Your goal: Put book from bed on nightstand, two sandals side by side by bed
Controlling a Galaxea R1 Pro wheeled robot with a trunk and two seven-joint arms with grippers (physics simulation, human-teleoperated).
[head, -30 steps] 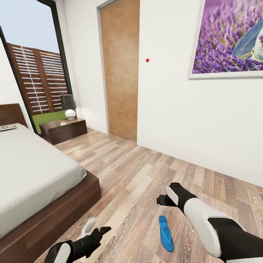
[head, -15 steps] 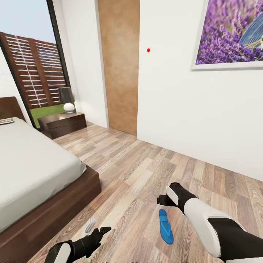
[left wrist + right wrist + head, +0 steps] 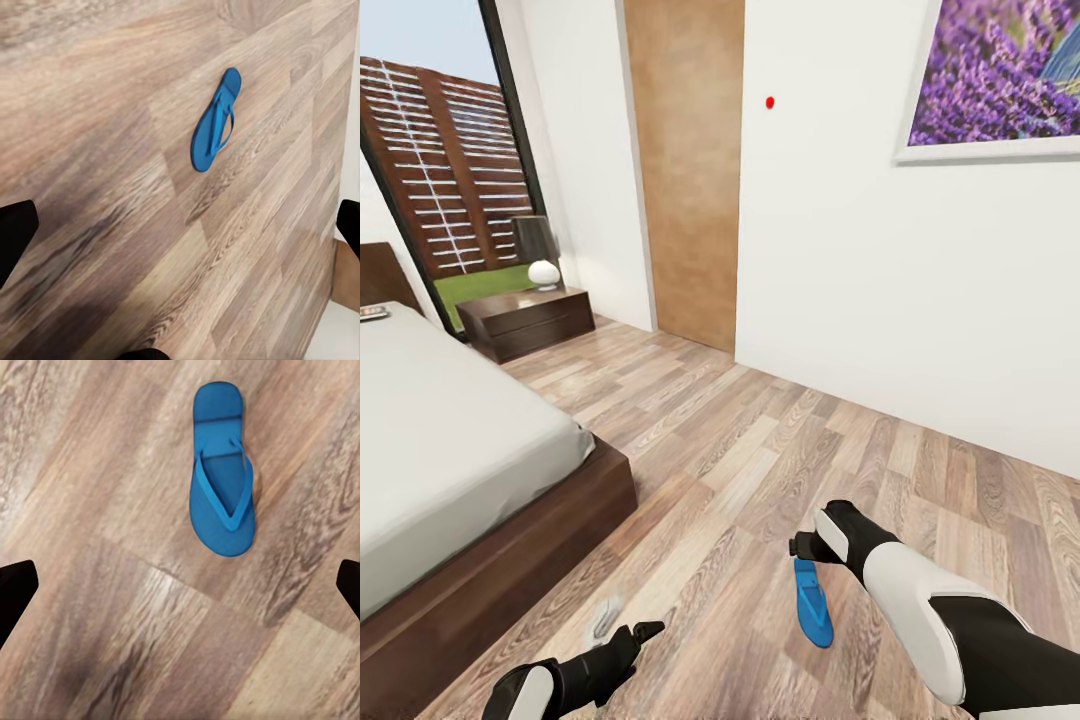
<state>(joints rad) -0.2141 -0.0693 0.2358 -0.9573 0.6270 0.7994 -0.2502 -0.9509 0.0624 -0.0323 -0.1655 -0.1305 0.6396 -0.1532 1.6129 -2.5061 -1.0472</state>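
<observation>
One bright blue sandal [image 3: 812, 605] lies flat on the wood floor, just below my right gripper [image 3: 800, 548]. In the right wrist view the sandal [image 3: 221, 472] lies ahead of the right gripper [image 3: 180, 585], whose fingers are spread wide with nothing between them. The left wrist view has the same sandal [image 3: 216, 120] farther off, and the left gripper [image 3: 180, 229] is open and empty. In the head view the left gripper [image 3: 640, 632] hangs low near the bed [image 3: 510, 570]. A small thin book [image 3: 372, 313] lies on the mattress by the headboard. The nightstand [image 3: 525, 320] stands beyond the bed. The second sandal is out of view.
A lamp [image 3: 540, 255] sits on the nightstand in front of a tall window [image 3: 450, 170]. A wooden door [image 3: 685, 170] and a white wall with a purple picture [image 3: 1000, 80] close off the far side. Wood floor [image 3: 760, 440] stretches between bed and wall.
The whole view has shifted, so the camera moved. The sandal now sits closer under my right gripper. Both arms hold the same pose and both grippers stay open.
</observation>
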